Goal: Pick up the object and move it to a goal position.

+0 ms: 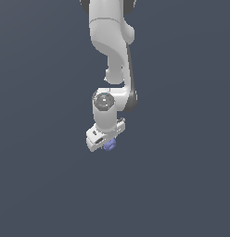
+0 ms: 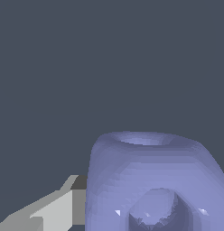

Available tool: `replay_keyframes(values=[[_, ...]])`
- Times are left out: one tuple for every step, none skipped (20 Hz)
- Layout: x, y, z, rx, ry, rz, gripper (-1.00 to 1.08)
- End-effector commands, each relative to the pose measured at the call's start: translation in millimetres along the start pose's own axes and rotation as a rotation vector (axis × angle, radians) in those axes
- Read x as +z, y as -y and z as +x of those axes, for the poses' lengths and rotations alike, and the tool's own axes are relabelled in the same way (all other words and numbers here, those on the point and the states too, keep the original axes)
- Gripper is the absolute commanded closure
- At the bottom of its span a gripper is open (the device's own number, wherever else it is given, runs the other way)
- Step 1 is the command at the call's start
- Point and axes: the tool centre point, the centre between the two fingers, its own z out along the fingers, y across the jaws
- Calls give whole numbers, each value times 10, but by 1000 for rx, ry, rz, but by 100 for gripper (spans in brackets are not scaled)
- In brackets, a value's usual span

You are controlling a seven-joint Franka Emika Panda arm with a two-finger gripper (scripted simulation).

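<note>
The object is a small periwinkle-blue rounded block (image 1: 109, 145) with round holes in its faces. In the exterior view it sits right under my white gripper (image 1: 107, 142), mostly hidden by the hand. In the wrist view the block (image 2: 150, 180) fills the lower part of the picture, very close to the camera, with one hole facing it. One grey finger (image 2: 59, 207) touches its side; the other finger is out of view. The jaws appear closed on the block.
A plain dark blue-grey surface (image 1: 182, 185) lies all around the arm. The white arm (image 1: 110, 41) comes down from the top of the exterior view.
</note>
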Motion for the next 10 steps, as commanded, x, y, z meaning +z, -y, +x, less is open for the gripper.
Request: replay_keyframes(values=[[-83,-7,-45,0,-1,-1,108],[-123,-8,-69,0,-1,-1,108],[-169,-10,-95,0,-1,-1,108],[-219,-12,-125,0,-1,-1,108],[-273,-13,-156,0,0,-1,108],[-332,-15,-190,0,0,-1,108],[-396,-17,-228,0,0,-1,108],[-465,-20,-268,0,0,-1,108],[-539,-23,-311,0,0,-1,108],[-618,-26,-356,0,0,-1,108]])
